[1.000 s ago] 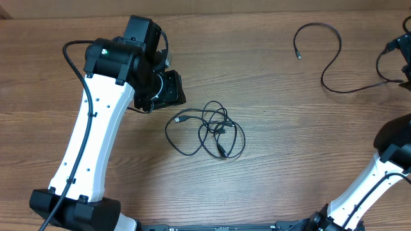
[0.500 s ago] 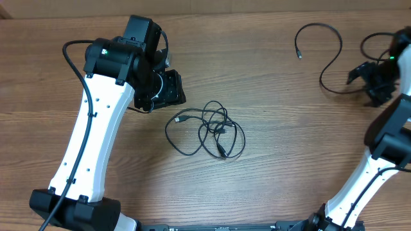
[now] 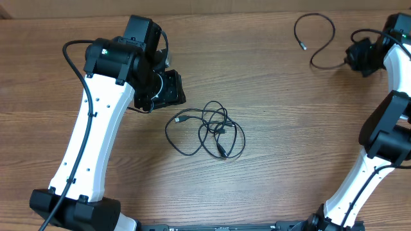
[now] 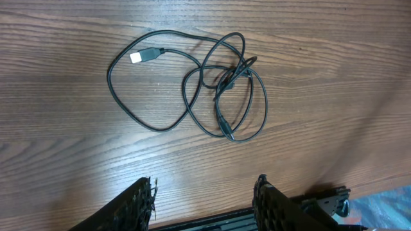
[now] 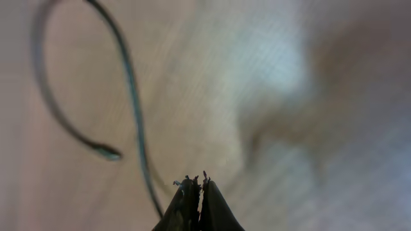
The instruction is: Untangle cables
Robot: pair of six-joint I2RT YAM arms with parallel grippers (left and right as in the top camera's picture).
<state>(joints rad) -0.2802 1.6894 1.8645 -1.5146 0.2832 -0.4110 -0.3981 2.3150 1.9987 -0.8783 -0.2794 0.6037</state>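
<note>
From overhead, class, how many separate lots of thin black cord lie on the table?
2: a tangled bunch in the middle, and one loose curved cord far right. The bunch may hide several cords.

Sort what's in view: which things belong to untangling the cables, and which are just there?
Job:
- tangled cable bundle mid-table
- single cable at the far right, gripped by the shut right gripper
- open left gripper above the bundle

Not the job:
- wooden table
- thick arm lead

right jaws clamped, lone cable [image 3: 334, 31] dragged rearward
</note>
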